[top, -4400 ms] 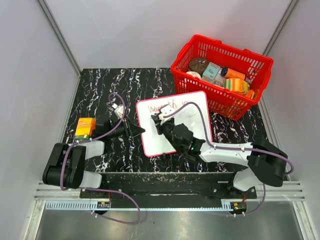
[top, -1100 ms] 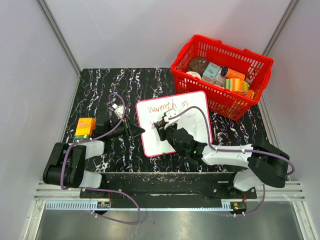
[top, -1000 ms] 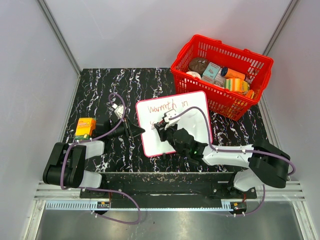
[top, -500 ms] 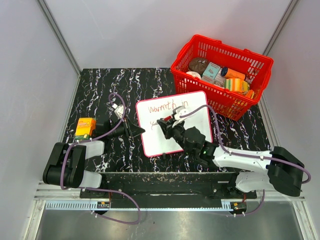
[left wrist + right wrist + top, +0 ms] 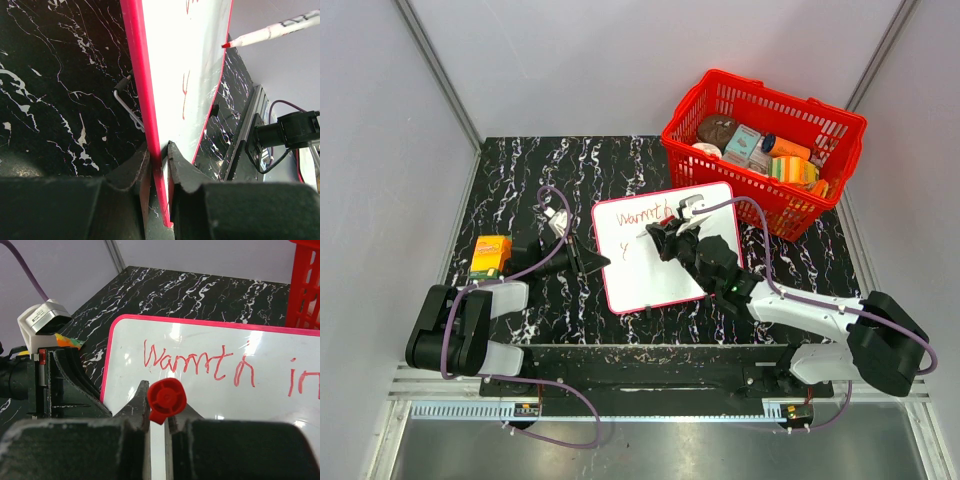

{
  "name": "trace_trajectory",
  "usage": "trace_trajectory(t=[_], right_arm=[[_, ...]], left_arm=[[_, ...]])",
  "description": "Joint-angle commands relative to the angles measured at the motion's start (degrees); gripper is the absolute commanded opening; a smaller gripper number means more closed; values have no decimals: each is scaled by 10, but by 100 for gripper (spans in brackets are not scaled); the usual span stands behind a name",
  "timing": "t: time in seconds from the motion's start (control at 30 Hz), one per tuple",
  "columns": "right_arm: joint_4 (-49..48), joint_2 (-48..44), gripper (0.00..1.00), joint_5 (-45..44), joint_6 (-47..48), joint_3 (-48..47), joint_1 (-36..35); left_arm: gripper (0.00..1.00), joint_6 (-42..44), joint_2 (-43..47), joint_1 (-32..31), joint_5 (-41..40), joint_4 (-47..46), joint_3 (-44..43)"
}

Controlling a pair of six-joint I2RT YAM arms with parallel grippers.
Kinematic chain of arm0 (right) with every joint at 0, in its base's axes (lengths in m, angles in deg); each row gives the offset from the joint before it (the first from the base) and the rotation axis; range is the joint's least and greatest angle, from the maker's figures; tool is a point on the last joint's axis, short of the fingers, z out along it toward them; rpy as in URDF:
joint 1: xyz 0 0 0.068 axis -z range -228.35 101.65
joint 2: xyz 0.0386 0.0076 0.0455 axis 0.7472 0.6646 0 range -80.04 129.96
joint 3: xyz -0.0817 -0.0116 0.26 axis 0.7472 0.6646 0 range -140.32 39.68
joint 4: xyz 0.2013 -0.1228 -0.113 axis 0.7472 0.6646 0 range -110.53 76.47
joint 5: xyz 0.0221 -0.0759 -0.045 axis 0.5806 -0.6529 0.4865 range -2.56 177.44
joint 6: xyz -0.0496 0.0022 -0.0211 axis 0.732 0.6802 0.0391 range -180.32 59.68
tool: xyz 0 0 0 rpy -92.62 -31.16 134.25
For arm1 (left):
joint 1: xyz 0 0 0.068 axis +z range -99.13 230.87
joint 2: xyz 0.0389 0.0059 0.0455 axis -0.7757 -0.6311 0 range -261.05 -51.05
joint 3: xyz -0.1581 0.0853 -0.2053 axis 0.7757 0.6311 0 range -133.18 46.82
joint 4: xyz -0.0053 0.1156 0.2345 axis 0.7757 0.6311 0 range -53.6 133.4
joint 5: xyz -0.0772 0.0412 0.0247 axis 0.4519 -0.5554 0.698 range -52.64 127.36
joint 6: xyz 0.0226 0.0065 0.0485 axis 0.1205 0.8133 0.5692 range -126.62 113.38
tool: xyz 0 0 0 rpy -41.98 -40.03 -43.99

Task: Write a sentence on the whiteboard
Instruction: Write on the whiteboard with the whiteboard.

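Note:
The whiteboard (image 5: 655, 282), white with a thin red frame, stands tilted at the table's middle. My left gripper (image 5: 596, 262) is shut on its left edge, with the red frame (image 5: 145, 100) pinched between the jaws (image 5: 159, 150). My right gripper (image 5: 662, 238) is shut on a white marker (image 5: 646, 234) over the board's upper middle; its red end cap (image 5: 167, 399) sits between the fingers. Its red tip (image 5: 226, 45) is close to the board; contact cannot be told. The sentence reads "Warmth" (image 5: 195, 362) and "in" (image 5: 302, 380), with a "y" (image 5: 628, 251) below.
A red basket (image 5: 840, 125) full of groceries stands at the back right, close to the board's far corner. An orange box (image 5: 490, 255) lies at the left, beside the left arm. A metal wire leg (image 5: 125, 102) props the board from underneath.
My right gripper has moved right and away from the second line's start with the marker, leaving a "y" there. Its arm now covers "in" from above. The left gripper has not moved.

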Motion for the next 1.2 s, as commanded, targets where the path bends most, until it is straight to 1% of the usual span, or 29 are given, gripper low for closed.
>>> trace_trajectory(t=[0.0,0.23,0.6,0.9,1.17], right_arm=[[-7,17,0,23,-7,-33,-3],[-6,50,0,-33,29,-54,-40],[-9,42,0,-79,39,-41,-40],[-3,63,0,-71,37,-46,-40],[3,62,0,-53,26,-40,-40]], left_arm=[[0,35,0,-3,-6,-29,-11],[0,35,0,-3,-6,-27,-12],[0,36,-3,-3,-6,-28,-14],[0,36,-3,-3,-5,-27,-14],[0,36,-3,-4,-5,-27,-14]])
